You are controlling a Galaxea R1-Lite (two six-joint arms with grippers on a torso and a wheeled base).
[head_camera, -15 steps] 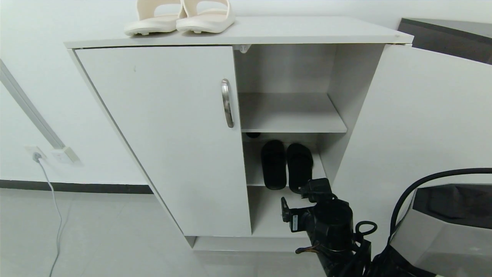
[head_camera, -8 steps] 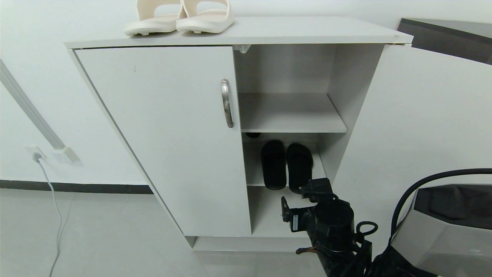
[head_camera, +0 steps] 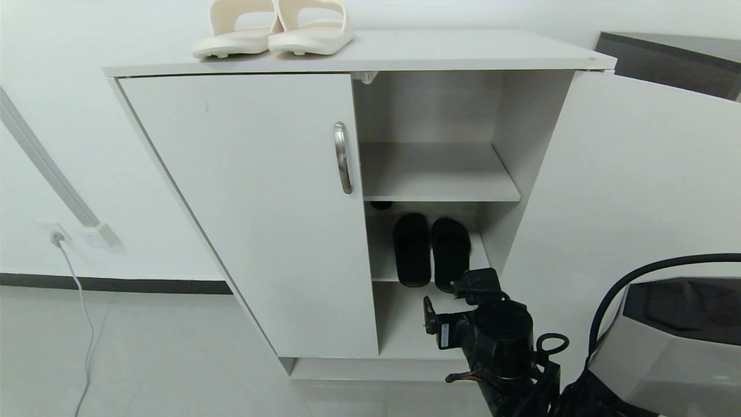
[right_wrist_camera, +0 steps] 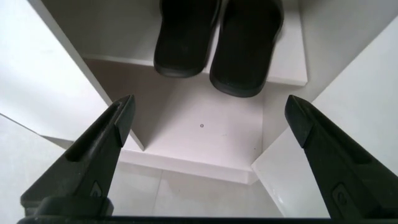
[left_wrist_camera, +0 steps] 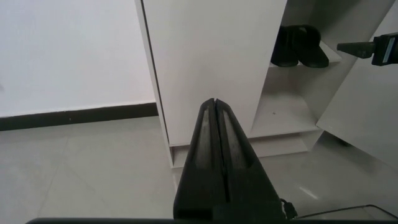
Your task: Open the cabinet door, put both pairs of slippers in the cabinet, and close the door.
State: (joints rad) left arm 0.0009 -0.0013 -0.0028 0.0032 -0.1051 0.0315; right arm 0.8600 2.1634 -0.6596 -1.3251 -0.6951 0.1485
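Note:
A cream pair of slippers [head_camera: 272, 32] lies on top of the white cabinet [head_camera: 463, 55]. The cabinet's left door [head_camera: 249, 202] is closed and its right door [head_camera: 625, 191] stands wide open. A black pair of slippers [head_camera: 431, 249] [right_wrist_camera: 217, 43] [left_wrist_camera: 300, 46] sits side by side on the middle shelf. My right gripper [head_camera: 457, 295] [right_wrist_camera: 210, 112] hangs open just in front of and below that shelf, holding nothing. My left gripper [left_wrist_camera: 214, 102] is shut and empty, low over the floor in front of the closed door.
The upper shelf [head_camera: 440, 174] and bottom shelf [head_camera: 405, 324] hold nothing. A metal handle [head_camera: 343, 156] sits on the closed door's edge. A wall outlet with a cable [head_camera: 55, 237] is at the left. Open grey floor [head_camera: 145, 359] lies in front.
The head camera has shifted slightly, so the whole picture sits a little lower. The slippers, doors and right arm keep their places.

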